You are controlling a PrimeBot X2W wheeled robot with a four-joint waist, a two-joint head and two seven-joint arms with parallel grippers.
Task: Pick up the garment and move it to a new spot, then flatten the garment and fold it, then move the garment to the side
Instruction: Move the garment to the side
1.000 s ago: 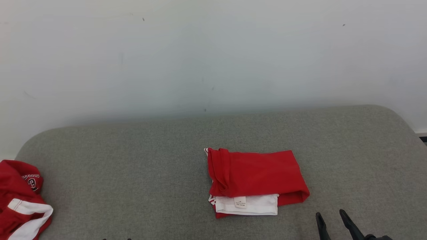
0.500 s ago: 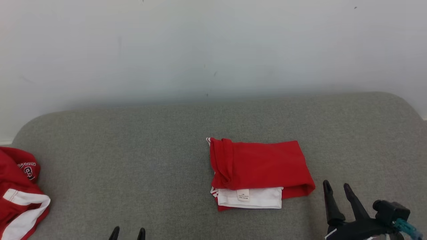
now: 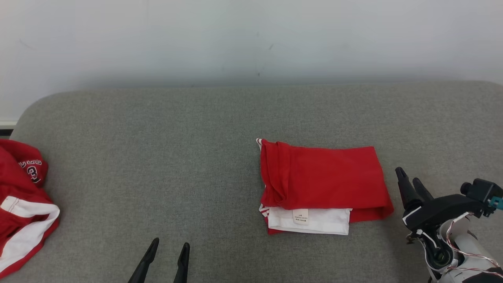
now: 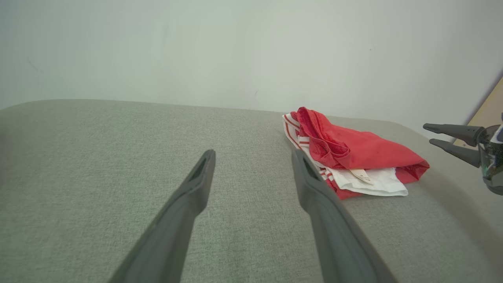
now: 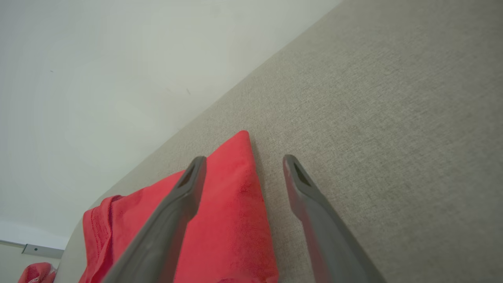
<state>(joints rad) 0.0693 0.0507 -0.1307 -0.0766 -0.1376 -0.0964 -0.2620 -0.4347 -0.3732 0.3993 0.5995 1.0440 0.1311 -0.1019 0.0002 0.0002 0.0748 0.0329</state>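
since the last look the head cam has tipped down, so the whole picture slid. the arms really did move too: both grippers have come further up into the head view, and the right one has gone from below the cloth's near right corner to level with its right edge.

right gripper [image 3: 408, 176] – fingers spread wide, nothing between them. it sits just beside the right edge of the folded garment [image 3: 322, 177], and from the left wrist cam it looks lifted off the cushion and not touching the cloth. looking down its own cam, one finger lines up over the red fabric and the other over bare grey, with the garment's far corner between them.

left gripper [image 3: 170, 243] – also wide apart and empty, down at the near edge, well apart from the garment and off to its left.

the garment is a folded red rectangle lying right of the middle of the grey cushion [image 3: 157, 157], with a white layer and a small label poking out along its near edge and striped trim at its left end.

further out, a second red and white garment [image 3: 19, 220] with lettering lies crumpled at the cushion's far left edge. a pale wall [image 3: 235, 39] runs behind.
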